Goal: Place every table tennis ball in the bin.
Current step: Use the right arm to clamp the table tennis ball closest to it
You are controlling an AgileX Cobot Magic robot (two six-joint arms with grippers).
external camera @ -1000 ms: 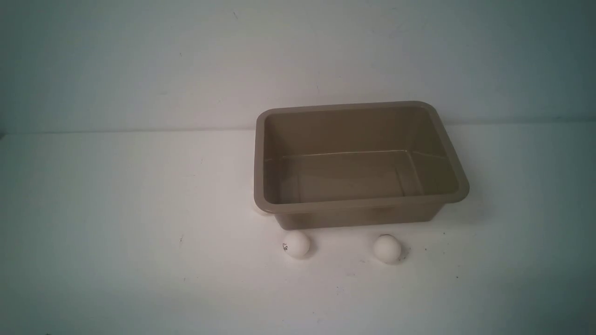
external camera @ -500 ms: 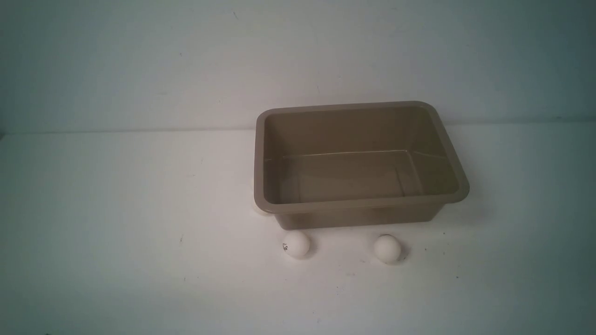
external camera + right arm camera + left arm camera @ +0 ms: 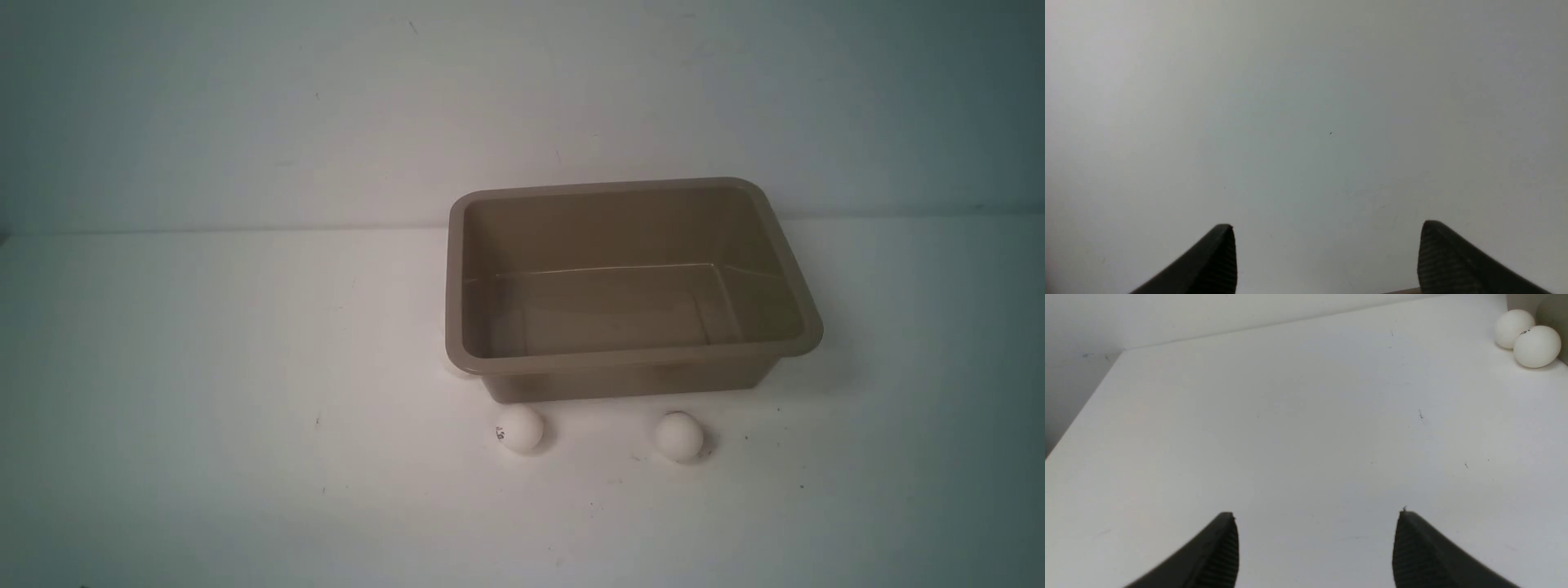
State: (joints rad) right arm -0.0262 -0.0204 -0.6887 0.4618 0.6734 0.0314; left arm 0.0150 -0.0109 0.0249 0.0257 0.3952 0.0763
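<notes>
The taupe bin (image 3: pixel 629 359) stands right of the table's middle, and nothing shows inside it. Two white table tennis balls lie just in front of it: one with a dark mark (image 3: pixel 520 428) and one plain (image 3: pixel 678 435). In the left wrist view two more balls, one farther (image 3: pixel 1511 328) and one nearer with a mark (image 3: pixel 1537 346), lie side by side against the bin's corner (image 3: pixel 1555 310). In the front view the bin's left rim almost hides them. My left gripper (image 3: pixel 1316 514) is open over bare table, far from those balls. My right gripper (image 3: pixel 1327 226) is open, facing the wall. Neither arm shows in the front view.
The white table (image 3: pixel 245 408) meets a pale wall (image 3: pixel 326 122) behind the bin. In the left wrist view the table's left edge (image 3: pixel 1086 408) runs along a drop.
</notes>
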